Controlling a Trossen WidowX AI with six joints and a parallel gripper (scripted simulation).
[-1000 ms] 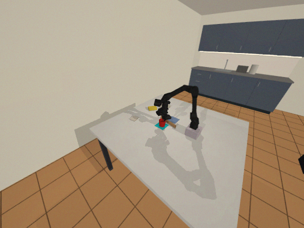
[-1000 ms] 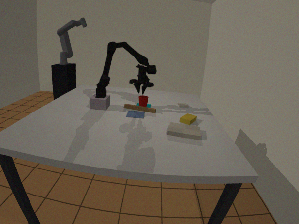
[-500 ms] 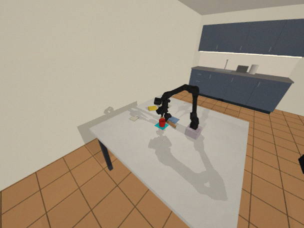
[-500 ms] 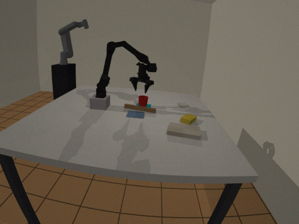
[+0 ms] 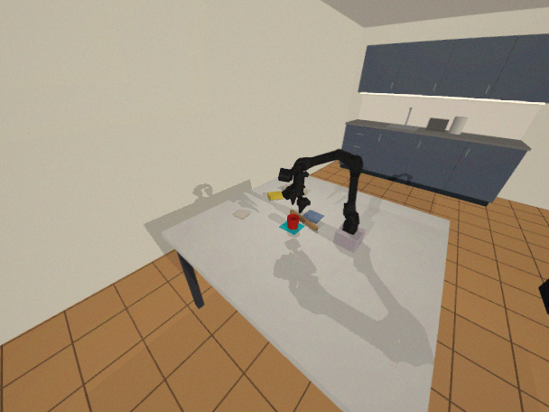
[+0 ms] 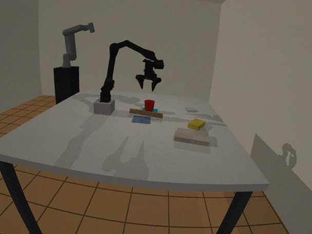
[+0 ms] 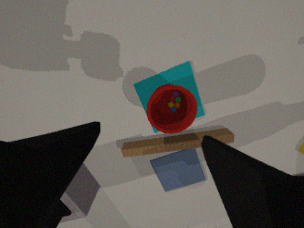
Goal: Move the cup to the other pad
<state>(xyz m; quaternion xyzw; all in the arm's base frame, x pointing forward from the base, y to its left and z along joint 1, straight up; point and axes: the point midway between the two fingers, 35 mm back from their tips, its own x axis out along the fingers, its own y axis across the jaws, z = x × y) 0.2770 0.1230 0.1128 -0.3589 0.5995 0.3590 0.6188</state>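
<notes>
Marbles (image 7: 174, 103) sit clustered in the bottom of the red cup (image 7: 171, 108), which stands upright on the teal pad (image 7: 187, 80), so nothing looks spilled. A wooden bar (image 7: 176, 142) lies between this pad and the blue pad (image 7: 178, 170) (probably a barrier that forces a lift rather than a slide). High above the cup hangs the hand (image 6: 148, 88), its fingers spread wide and holding nothing, well apart from the rim. Judging by this layout, the cup is delivered and released; the height keeps the fingers from knocking it. On the table (image 6: 77, 143) a yellow block (image 6: 196, 124) and a pale slab (image 6: 191, 136) lie well off to the side.
</notes>
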